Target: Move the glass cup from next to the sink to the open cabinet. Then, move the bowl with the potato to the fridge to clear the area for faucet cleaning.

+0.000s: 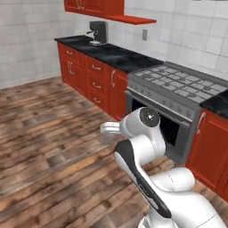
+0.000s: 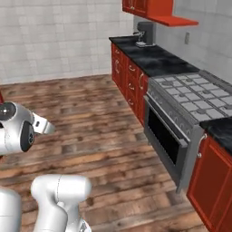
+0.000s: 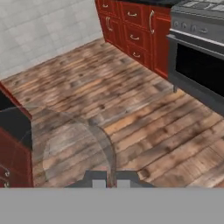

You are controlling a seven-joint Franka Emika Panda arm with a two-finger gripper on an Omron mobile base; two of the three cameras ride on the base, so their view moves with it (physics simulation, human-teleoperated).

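One item in transit: glass cup clasped by gripper | above floor | cabinet placement, bowl both pending.

White robot arm at lower left of frame. Wooden floor across centre. Red cabinets with black countertop run up the right; grey stove right-centre, coffee machine at top.
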